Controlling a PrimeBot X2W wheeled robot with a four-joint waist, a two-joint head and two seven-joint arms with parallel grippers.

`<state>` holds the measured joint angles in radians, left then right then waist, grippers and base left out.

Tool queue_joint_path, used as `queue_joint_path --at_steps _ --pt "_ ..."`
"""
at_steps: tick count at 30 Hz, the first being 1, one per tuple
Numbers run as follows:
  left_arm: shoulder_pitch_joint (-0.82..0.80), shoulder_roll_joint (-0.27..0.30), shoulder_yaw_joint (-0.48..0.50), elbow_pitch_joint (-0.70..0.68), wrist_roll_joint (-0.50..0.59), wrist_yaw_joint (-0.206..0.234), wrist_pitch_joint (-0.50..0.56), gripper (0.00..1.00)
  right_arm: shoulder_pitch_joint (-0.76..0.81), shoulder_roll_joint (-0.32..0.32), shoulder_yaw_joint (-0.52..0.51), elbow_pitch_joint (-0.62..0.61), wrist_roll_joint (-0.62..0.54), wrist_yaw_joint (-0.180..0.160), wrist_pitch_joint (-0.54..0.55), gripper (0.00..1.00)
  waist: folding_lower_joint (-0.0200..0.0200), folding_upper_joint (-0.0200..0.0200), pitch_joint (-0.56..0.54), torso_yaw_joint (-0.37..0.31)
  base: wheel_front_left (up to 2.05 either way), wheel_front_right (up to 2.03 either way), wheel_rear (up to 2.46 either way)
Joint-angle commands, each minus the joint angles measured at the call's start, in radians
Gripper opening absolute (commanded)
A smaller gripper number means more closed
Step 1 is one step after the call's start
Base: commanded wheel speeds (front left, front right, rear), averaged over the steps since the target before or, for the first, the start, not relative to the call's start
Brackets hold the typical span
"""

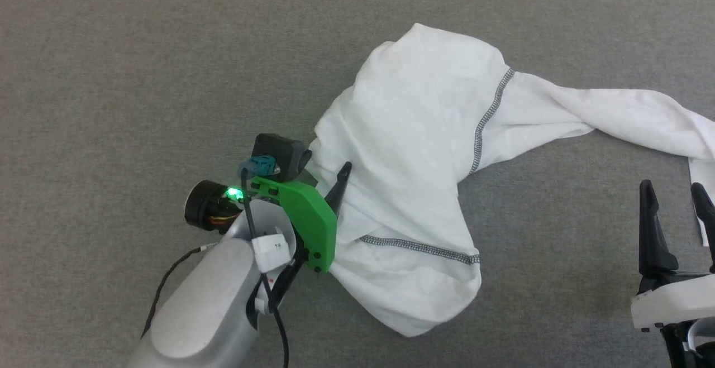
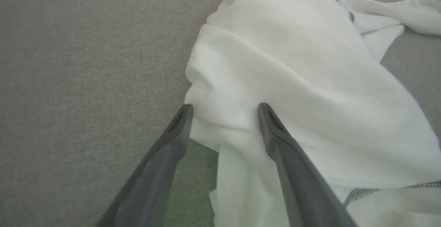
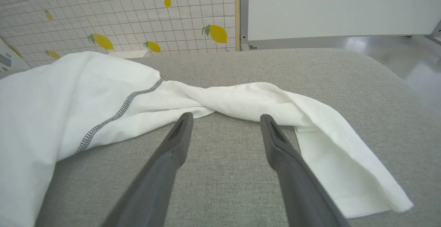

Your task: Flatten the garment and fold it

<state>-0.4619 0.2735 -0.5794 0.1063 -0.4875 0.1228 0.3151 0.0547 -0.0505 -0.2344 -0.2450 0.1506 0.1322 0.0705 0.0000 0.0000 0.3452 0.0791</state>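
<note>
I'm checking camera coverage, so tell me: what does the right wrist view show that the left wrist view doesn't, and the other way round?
Right wrist view, not the left: the lemon-patterned wall, the sleeve's cuff end lying flat on the table, and the open right pincer over bare table. Left wrist view, not the right: the open left pincer, its fingers astride the bunched edge of the garment. Both: the white garment, its dark stitched seam and the grey table.
</note>
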Motion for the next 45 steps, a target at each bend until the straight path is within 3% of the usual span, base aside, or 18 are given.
queue_joint_path --at_steps 1,2,3,4,11,16,21,24,25,27,31,36,37,38,42,45 --pt "-0.024 -0.01 0.002 0.021 -0.015 -0.008 -0.009 1.0 -0.02 0.0 0.001 -0.007 -0.001 -0.002 0.001 1.0 0.0 0.0 0.012 -0.013 0.0 0.0 0.0" --pt "-0.029 -0.015 0.002 0.033 -0.019 -0.013 -0.014 1.0 -0.021 0.0 0.0 -0.008 -0.001 -0.002 0.001 1.0 0.0 0.0 0.014 -0.015 0.0 0.0 0.0" --pt "-0.036 -0.02 0.002 0.044 -0.02 -0.019 -0.028 0.2 -0.022 0.0 -0.002 -0.008 -0.001 -0.002 0.001 1.0 0.0 0.0 0.017 -0.018 0.0 0.0 0.0" --pt "-0.043 -0.026 0.003 0.052 -0.021 -0.026 -0.047 0.0 -0.022 0.0 -0.005 -0.008 -0.001 -0.002 0.001 1.0 0.0 0.0 0.019 -0.019 0.0 0.0 0.0" --pt "-0.067 -0.035 0.037 0.032 -0.026 -0.031 -0.146 0.0 -0.015 0.0 -0.019 0.005 0.002 -0.002 -0.003 1.0 0.0 0.0 -0.005 -0.012 0.0 0.0 0.0" --pt "-0.048 -0.01 0.09 -0.107 -0.031 0.004 -0.187 0.0 -0.003 0.0 -0.016 0.018 0.006 -0.002 -0.006 1.0 0.0 0.0 -0.05 0.009 0.0 0.0 0.0" --pt "0.019 0.074 0.193 -0.327 -0.019 0.093 -0.178 0.0 0.016 0.0 -0.018 0.023 0.009 -0.002 -0.005 1.0 0.0 0.0 -0.084 0.031 0.0 0.0 0.0" --pt "0.094 0.139 0.29 -0.453 -0.015 0.168 -0.16 0.0 0.025 0.0 -0.02 0.022 0.01 -0.002 -0.005 1.0 0.0 0.0 -0.09 0.041 0.0 0.0 0.0" --pt "0.179 0.17 0.381 -0.504 -0.035 0.224 -0.162 0.0 0.031 0.0 -0.018 0.022 0.011 -0.002 -0.004 1.0 0.0 0.0 -0.088 0.048 0.0 0.0 0.0" --pt "0.239 0.178 0.433 -0.49 -0.053 0.247 -0.177 0.0 0.034 0.0 -0.017 0.023 0.01 -0.002 -0.003 1.0 0.0 0.0 -0.084 0.052 0.0 0.0 0.0" --pt "0.333 0.182 0.462 -0.38 -0.072 0.245 -0.21 0.0 0.032 0.0 -0.01 0.025 0.005 -0.002 0.002 1.0 0.0 0.0 -0.075 0.053 0.0 0.0 0.0" --pt "0.38 0.121 0.445 -0.241 -0.113 0.23 -0.253 0.0 0.029 0.0 -0.008 0.026 -0.004 -0.002 0.011 1.0 0.0 0.0 -0.071 0.05 0.0 0.0 0.0" --pt "0.379 0.107 0.446 -0.217 -0.118 0.228 -0.272 0.31 0.03 0.0 -0.008 0.026 -0.005 -0.002 0.014 1.0 0.0 0.0 -0.071 0.05 0.0 0.0 0.0" --pt "0.375 0.097 0.443 -0.187 -0.115 0.224 -0.293 1.0 0.031 0.0 -0.009 0.026 -0.006 -0.002 0.016 1.0 0.0 0.0 -0.07 0.05 0.0 0.0 0.0" --pt "0.341 0.073 0.435 -0.144 -0.103 0.201 -0.372 1.0 0.031 0.0 -0.012 0.026 -0.009 -0.002 0.021 1.0 0.0 0.0 -0.077 0.051 0.0 0.0 0.0" --pt "0.313 0.056 0.426 -0.185 -0.086 0.166 -0.464 1.0 0.031 0.0 -0.012 0.025 -0.009 -0.002 0.023 1.0 0.0 0.0 -0.085 0.049 0.0 0.0 0.0"
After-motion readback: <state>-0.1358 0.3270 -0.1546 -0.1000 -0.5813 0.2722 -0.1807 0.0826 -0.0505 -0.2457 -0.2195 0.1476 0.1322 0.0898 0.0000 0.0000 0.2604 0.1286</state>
